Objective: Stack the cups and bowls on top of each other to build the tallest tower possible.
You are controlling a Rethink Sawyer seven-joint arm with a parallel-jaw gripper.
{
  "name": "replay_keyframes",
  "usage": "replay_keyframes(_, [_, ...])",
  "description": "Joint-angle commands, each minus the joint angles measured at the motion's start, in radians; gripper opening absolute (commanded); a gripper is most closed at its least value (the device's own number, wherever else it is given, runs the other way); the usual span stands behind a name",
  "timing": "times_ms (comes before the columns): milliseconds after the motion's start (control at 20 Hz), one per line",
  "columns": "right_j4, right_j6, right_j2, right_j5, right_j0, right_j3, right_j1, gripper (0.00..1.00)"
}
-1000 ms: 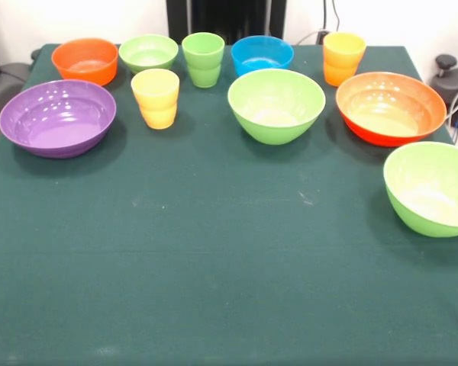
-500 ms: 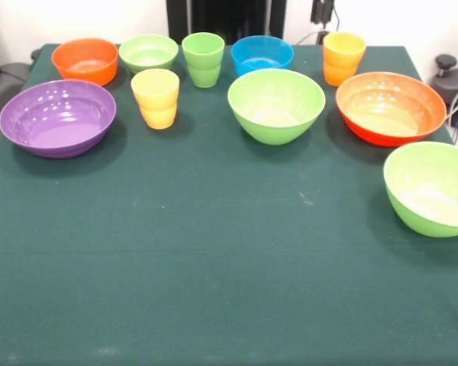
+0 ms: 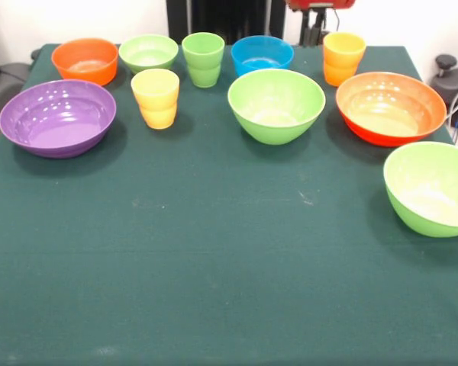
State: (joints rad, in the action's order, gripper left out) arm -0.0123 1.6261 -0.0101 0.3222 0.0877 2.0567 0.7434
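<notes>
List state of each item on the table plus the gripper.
purple bowl: upright, empty
orange bowl: upright, empty
small green bowl: upright, empty
blue bowl: upright, empty
middle green bowl: upright, empty
orange-red bowl: upright, empty
right green bowl: upright, empty
yellow cup: upright, unstacked
green cup: upright, unstacked
orange-yellow cup: upright, unstacked
gripper: at top edge, holding nothing; open or shut unclear

No text, label, brand, number or sign can be read on anything in view
</notes>
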Motion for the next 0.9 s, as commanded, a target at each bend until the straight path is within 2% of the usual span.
replay_keyframes(50, [0.056,0.096,0.031,-0.078,0.017,-0.097,-0.094,0.00])
replay_keyframes(750, [-0.038,0.219,-0.035,-0.013,-0.045,-0.109,-0.078,0.00])
replay_keyframes(900, [-0.053,0.235,-0.022,-0.030,-0.033,-0.097,-0.076,0.00])
